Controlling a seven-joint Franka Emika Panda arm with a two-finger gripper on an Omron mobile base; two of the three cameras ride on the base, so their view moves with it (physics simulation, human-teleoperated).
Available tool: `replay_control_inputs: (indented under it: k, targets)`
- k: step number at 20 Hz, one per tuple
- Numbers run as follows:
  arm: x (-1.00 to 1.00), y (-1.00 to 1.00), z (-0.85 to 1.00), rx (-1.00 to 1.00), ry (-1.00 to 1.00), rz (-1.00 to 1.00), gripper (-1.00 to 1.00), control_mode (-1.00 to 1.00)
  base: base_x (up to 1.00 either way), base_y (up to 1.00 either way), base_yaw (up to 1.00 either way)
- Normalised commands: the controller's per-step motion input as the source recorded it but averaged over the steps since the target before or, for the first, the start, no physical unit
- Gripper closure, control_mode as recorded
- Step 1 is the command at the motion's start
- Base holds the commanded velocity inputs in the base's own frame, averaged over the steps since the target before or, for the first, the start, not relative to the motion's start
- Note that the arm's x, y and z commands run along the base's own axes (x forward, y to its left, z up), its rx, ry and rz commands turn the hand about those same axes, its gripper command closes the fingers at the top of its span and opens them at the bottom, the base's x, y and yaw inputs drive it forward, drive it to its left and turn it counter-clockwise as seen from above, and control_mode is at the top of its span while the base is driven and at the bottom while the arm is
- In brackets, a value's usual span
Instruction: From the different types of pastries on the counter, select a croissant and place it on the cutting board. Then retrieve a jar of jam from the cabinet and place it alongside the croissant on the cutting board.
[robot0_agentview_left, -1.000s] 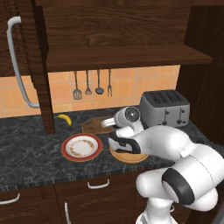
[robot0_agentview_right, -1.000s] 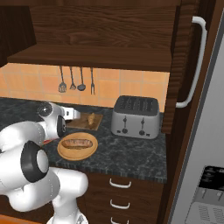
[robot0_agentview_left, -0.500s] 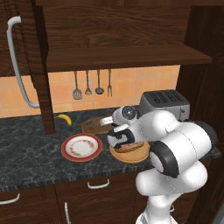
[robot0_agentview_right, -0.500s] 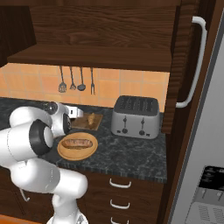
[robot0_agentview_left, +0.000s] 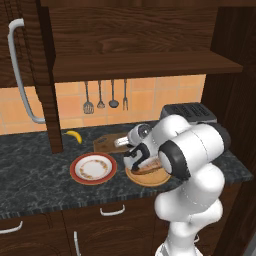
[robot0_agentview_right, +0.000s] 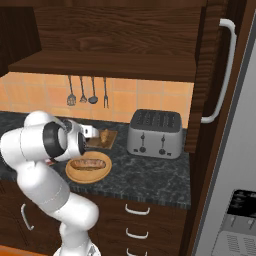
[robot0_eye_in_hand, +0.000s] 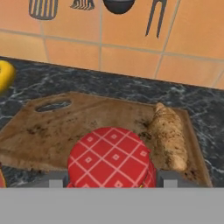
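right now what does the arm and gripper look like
The arm is glossy white, built of fat rounded segments with dark grey rings and caps at the joints. The gripper is white with two small fingers; in the hand view the fingertips look grey. No cables or markings show.

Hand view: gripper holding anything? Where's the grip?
The jar of jam sits between the fingertips of the gripper, gripped at its sides under the red lid, above the cutting board.
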Motion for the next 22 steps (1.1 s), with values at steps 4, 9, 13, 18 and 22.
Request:
replay_control_inputs:
  k: [4,9,13,18,22]
  targets:
    - [0.12,0.06,-0.36,-0.01,0.0,0.0,1.0,-1.0,0.0,0.0,0.0]
    - [0.23,0.09,-0.2,0.0,0.0,0.0,1.0,-1.0,0.0,0.0,0.0]
    - [0.23,0.04,-0.01,0.0,0.0,0.0,1.0,-1.0,0.0,0.0,0.0]
    - [0.33,0.01,-0.09,0.0,0.0,0.0,1.0,-1.0,0.0,0.0,0.0]
    - [0.53,0.03,-0.23,0.0,0.0,0.0,1.0,-1.0,0.0,0.0,0.0]
